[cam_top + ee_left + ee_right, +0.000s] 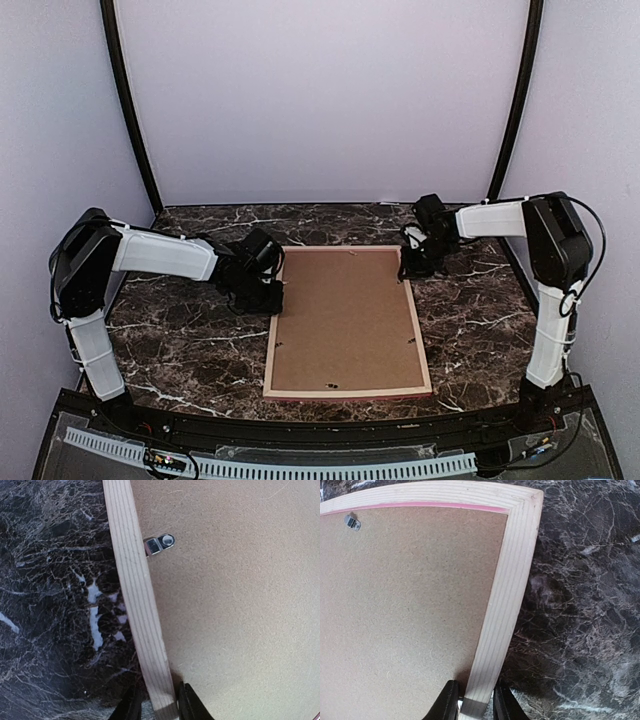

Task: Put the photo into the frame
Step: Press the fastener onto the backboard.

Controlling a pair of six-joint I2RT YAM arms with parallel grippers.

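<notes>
Frame: lies flat on the table, pale wood back facing up, long sides running away from the arm bases, roughly midway between the two arms.
Table: dark marble-pattern top; the frame rests directly on it.
Near rail: parallel to the table's near edge; two small dark marks show on the board just inside it, too small to identify.
Board: brown fibreboard fills the frame opening and sits level inside the rails.
Clips: one metal tab is on the board beside the left rail; another is on the board just below the far rail.
Left gripper: at the left rail, in its far half, arm reaching in from the left.
Left claw: loosely astride the left rail, one black finger on the outer table side, the other on the board side, with a gap between the outer finger and the wood.
Right gripper: at the right rail, close to the far right corner.
Right claw: part open astride the right rail, a finger over the board side, its mate over the table side.
Pink strip: a thin line along the inner edge of the far rail, next to the board.
Far corner: the mitre joint at the far right is closed, with the grain running along each rail.
Walls: plain pale lilac panels stand behind the table.
</notes>
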